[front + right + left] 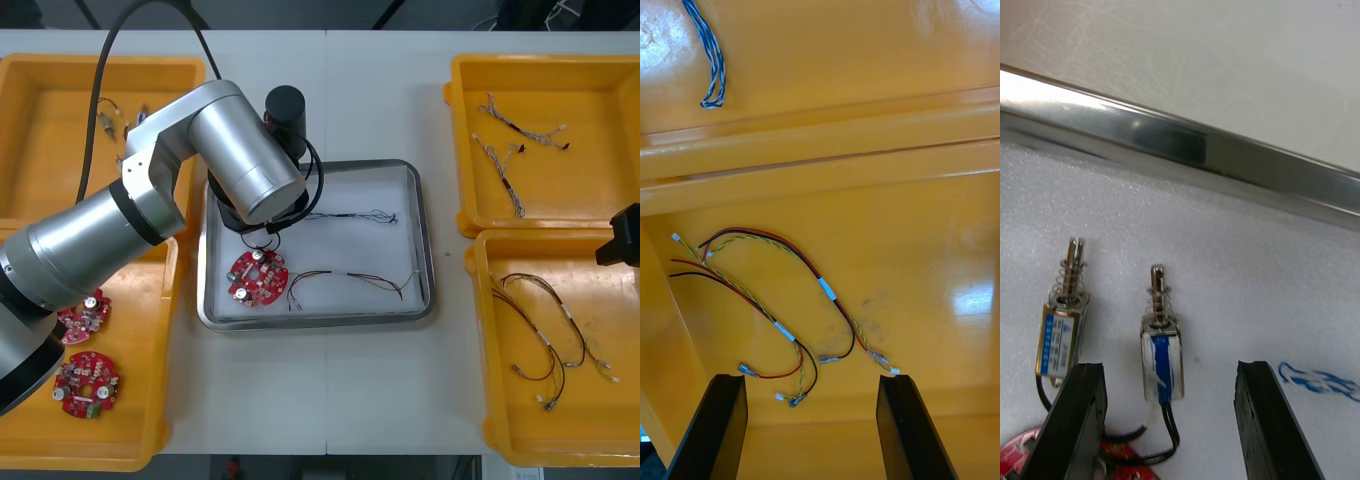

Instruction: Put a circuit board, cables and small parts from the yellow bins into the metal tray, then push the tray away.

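In the near yellow bin on my left [40, 300], two spare circuit boards [85, 385] are lying beside my arm. My left gripper [1169, 367] is hanging low over the left part of the metal tray [424, 240], fingers spread wide and gripping nothing. One small metal part [1162, 360] is lying on the white lining between them, touching neither, and a second metal part [1061, 337] is lying just beside my left finger. The tray's own circuit board [258, 277] is sitting just by that finger.

By my other finger, I am seeing what looks like a loop of blue and white cable [1319, 379], though I cannot be sure. Farther right in the tray, a black cable [350, 215] and a red and yellow cable [350, 278] are lying loose.

My right gripper [812, 382] is hovering over the near right bin [955, 225], fingers apart and empty, above its red and yellow cables [782, 330].

The danger I am judging is in lifting off. A sideways drift would be knocking the second part or catching a black lead, dragging things across the lining. Any later push would be shaking loose pieces toward the rim.
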